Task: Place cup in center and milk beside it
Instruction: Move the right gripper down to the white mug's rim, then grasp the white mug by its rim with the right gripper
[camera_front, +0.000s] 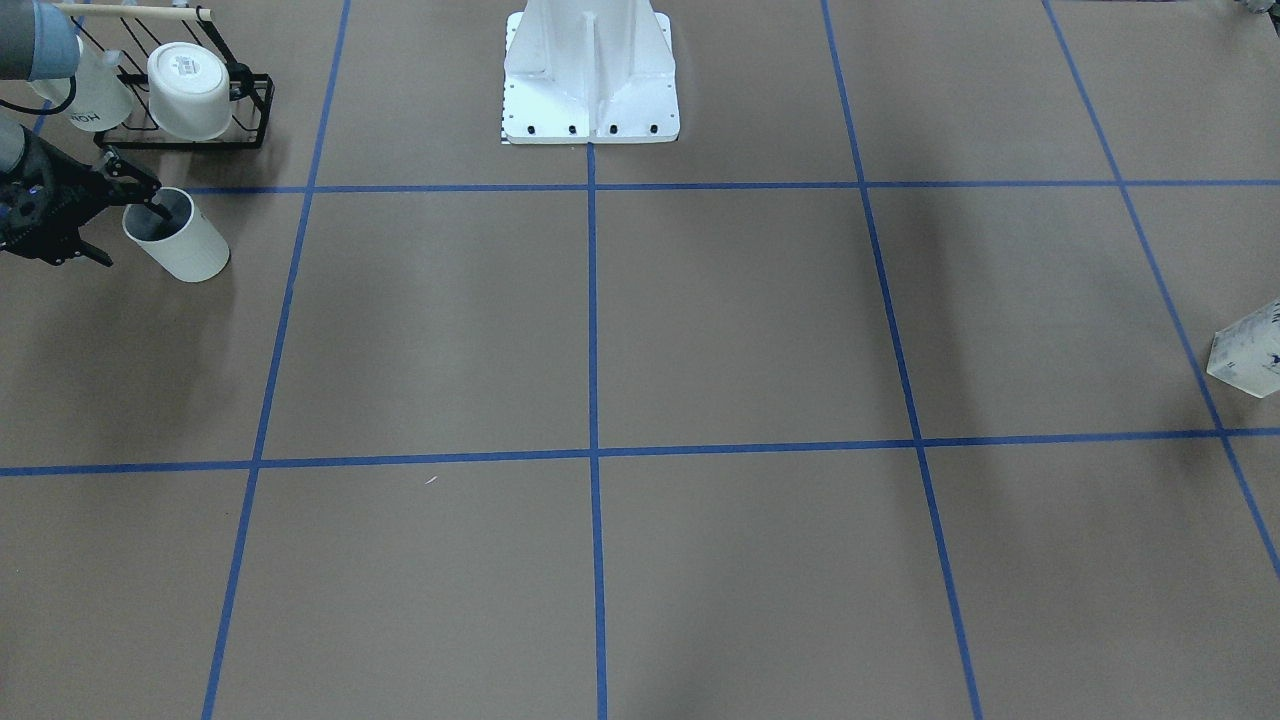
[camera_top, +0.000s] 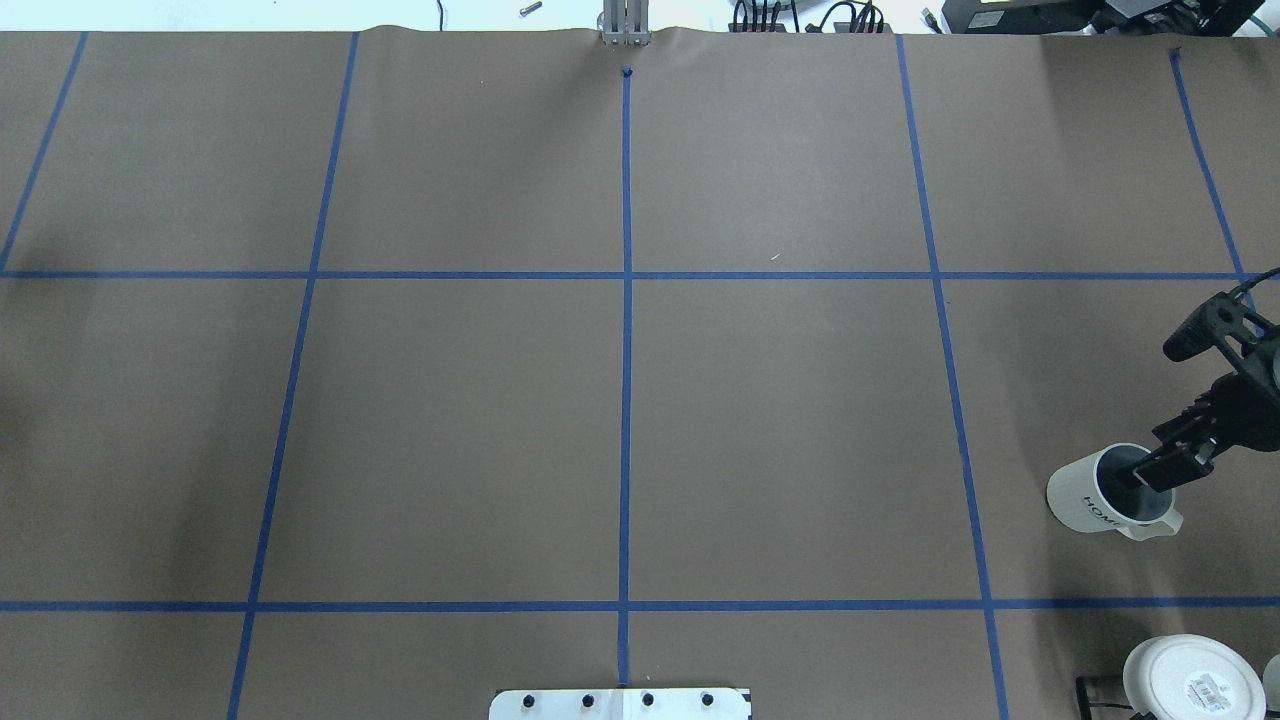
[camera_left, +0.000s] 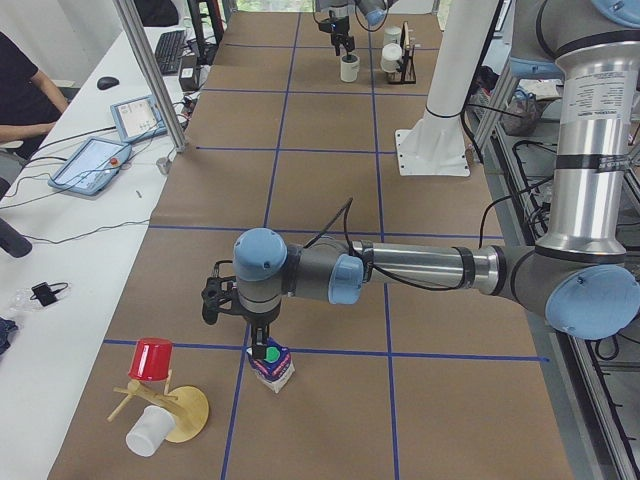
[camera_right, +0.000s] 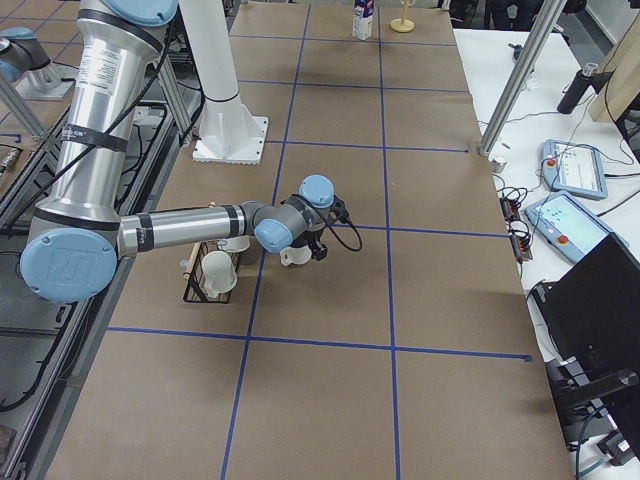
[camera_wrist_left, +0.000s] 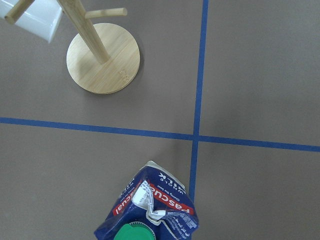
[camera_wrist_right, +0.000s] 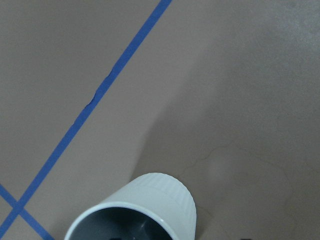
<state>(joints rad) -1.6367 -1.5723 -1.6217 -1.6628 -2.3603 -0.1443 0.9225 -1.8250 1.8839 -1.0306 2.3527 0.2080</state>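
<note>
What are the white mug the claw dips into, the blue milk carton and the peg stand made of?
White cylindrical mug, dark grey inside: probably glazed ceramic; smooth, thick-walled.
Dark-blue and white milk carton: printed paperboard, creased at top; round green cap looks plastic.
Round-based peg stand: pale bare wood, faint grain.

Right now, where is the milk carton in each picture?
Front-facing: milk carton at the right edge, partly cut off.
Overhead: not in it.
Exterior left: milk carton low, left of middle.
Exterior right: milk carton at the top edge, near the middle.
Left wrist: milk carton at the bottom, middle.
Right wrist: not in it.
Landmark: the wooden stand beside it, in both side views and the left wrist view.
</note>
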